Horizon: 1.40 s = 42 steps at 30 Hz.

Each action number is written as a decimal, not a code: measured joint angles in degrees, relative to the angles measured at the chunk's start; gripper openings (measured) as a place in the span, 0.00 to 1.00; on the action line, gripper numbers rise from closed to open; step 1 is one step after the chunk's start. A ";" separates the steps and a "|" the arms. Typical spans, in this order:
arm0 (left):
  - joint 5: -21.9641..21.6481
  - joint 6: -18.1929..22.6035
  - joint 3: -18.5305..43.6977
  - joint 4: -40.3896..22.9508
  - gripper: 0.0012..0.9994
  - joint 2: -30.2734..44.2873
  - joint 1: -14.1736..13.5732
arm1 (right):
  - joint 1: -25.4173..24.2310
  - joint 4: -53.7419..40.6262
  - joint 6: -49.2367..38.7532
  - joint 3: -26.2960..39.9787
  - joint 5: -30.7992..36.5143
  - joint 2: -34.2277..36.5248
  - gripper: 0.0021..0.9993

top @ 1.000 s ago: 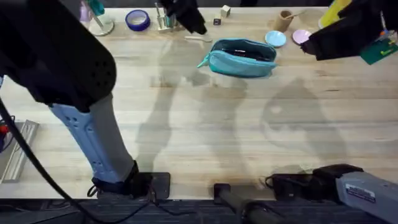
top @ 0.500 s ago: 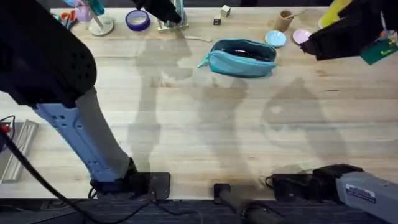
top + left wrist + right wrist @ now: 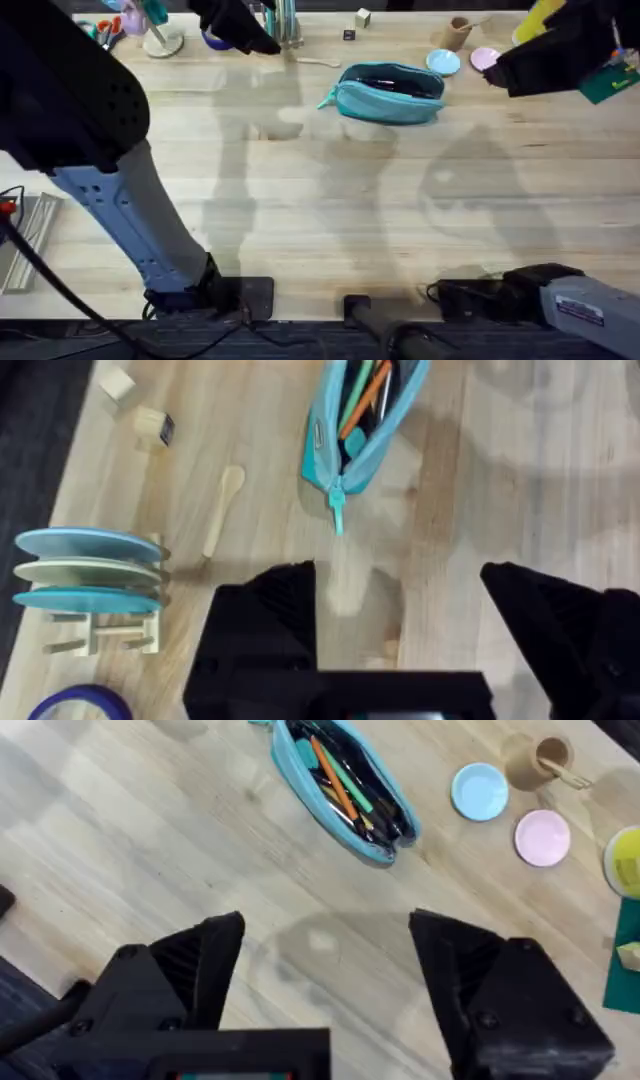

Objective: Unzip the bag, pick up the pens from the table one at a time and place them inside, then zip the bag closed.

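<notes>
While the bag (image 3: 362,422) lies unzipped on the table (image 3: 330,220) with the orange pen (image 3: 333,775) inside, the left gripper (image 3: 400,615) hangs just short of its zipper end, fingers wide apart and empty. The right gripper (image 3: 325,975) is also spread wide, holding nothing, with the bag ahead of it.

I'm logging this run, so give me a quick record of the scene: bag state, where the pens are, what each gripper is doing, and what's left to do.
bag: teal pouch at the far middle of the table, zipper open
pens: orange pen and dark pens lying inside the open bag
left gripper: open, holding nothing, above the table short of the bag's zipper-pull end
right gripper: open, holding nothing, above bare table, apart from the bag
nearby: round light-blue dish and pink dish beside the bag
remaining: zip the bag closed
</notes>
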 joint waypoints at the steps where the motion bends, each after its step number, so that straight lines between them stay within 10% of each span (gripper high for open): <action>1: 0.69 0.65 -0.02 0.00 1.00 -0.01 0.65 | 0.00 -0.02 -0.01 0.00 0.00 0.00 1.00; 10: 5.21 3.09 -4.10 -0.02 1.00 -0.02 6.12 | 0.00 0.00 -0.02 0.00 -0.02 0.00 1.00; 42: 8.79 17.59 -36.44 10.37 1.00 -14.73 11.27 | 0.00 0.00 -0.02 0.00 0.00 0.00 1.00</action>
